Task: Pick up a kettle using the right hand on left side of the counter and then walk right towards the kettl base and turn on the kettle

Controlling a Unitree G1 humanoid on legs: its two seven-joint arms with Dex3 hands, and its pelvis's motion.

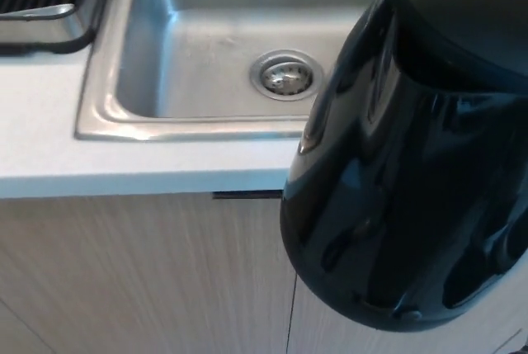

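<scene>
No robot hand can be made out in the head view, so whether either one is open, closed or gripping cannot be told; the only hint is a few dark rounded shapes at the lower right of the kettle [412, 164], too dim to name.

The kettle fills the right half of the view, close under the camera. It is glossy black, tilted so that its wider bottom end points down and toward the viewer, and its darker matte top runs off the upper right corner. Window reflections streak its side. No brand, label or writing can be read on it, nor anywhere else in view.

Taking the kettle as the landmark: behind it and to its left lies the steel sink [115, 115], its basin partly hidden by the kettle's body. The round drain [285, 75] shows just left of the kettle's upper edge. Farther left still, at the top left corner, sits the corner of a dish rack [45, 16] with black ribs and a metal rim, resting beside the sink. The pale counter [49, 156] runs along the sink's front, its edge passing behind the kettle's left flank. Below that edge, under and left of the kettle, are light wood-grain cabinet doors [148, 280], with a thin dark seam between them just beside the kettle's bottom.
</scene>
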